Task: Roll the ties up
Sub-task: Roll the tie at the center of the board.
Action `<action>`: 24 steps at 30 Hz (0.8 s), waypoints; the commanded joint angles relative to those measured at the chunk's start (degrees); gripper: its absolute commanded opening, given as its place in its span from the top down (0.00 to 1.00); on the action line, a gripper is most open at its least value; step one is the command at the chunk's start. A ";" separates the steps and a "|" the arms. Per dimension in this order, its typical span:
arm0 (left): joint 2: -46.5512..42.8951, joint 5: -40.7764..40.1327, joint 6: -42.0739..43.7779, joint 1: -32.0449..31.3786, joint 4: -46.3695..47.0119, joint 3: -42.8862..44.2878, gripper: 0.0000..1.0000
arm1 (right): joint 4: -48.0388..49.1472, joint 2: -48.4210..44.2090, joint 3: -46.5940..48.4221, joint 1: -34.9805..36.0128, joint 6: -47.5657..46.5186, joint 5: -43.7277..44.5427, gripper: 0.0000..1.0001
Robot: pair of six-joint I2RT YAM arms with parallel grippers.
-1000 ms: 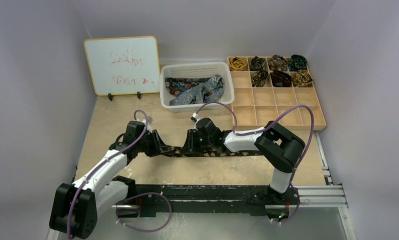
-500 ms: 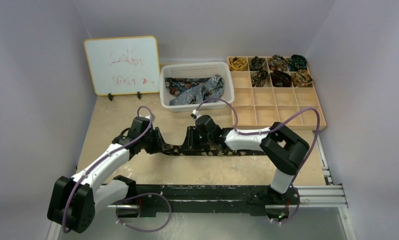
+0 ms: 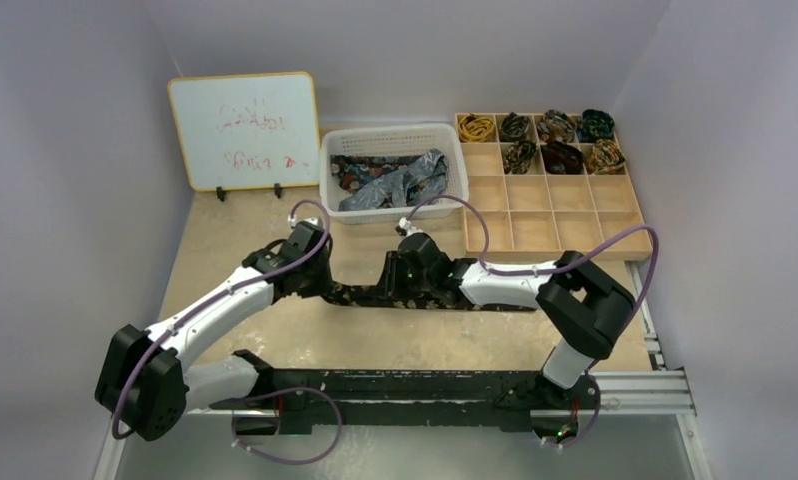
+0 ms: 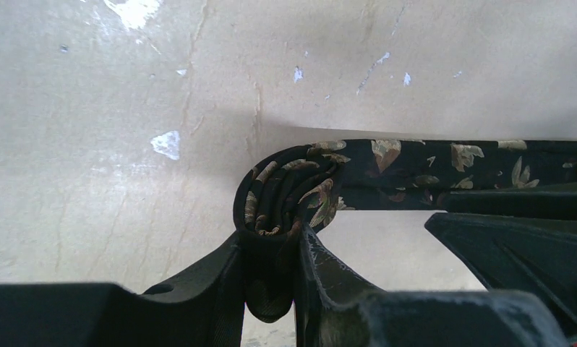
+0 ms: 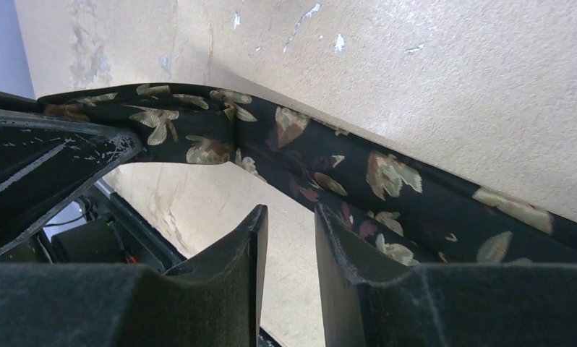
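Observation:
A dark tie [image 3: 357, 295] with gold-brown leaf motifs lies stretched left to right across the table. Its left end is wound into a small coil [image 4: 285, 189]. My left gripper [image 4: 269, 238] is shut on that coil, which is upright between the fingers. The flat strip [image 4: 430, 170] runs off to the right. My right gripper [image 5: 289, 213] stands open just in front of the strip [image 5: 358, 173], with nothing between its fingers. In the top view, the left gripper [image 3: 325, 286] and the right gripper [image 3: 390, 285] are close together over the tie.
A white basket [image 3: 393, 131] holding loose ties stands at the back centre. To its right is a wooden compartment tray [image 3: 550, 215] with several rolled ties [image 3: 560, 155] in its far cells. A whiteboard [image 3: 243, 130] stands at the back left.
My left gripper has turned and risen slightly, holding the coil in roughly the same place. The right gripper has shifted slightly right and opened a little.

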 commanded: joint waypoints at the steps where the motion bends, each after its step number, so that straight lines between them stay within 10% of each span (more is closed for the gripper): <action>1: 1.25 -9.13 -2.34 -3.05 -4.69 4.13 0.76 | -0.37 -2.56 -1.04 -0.57 1.15 2.82 0.66; 24: 26.88 -39.28 -25.33 -27.43 -32.22 24.04 0.74 | 1.74 -9.45 -8.25 -5.38 6.18 4.87 0.63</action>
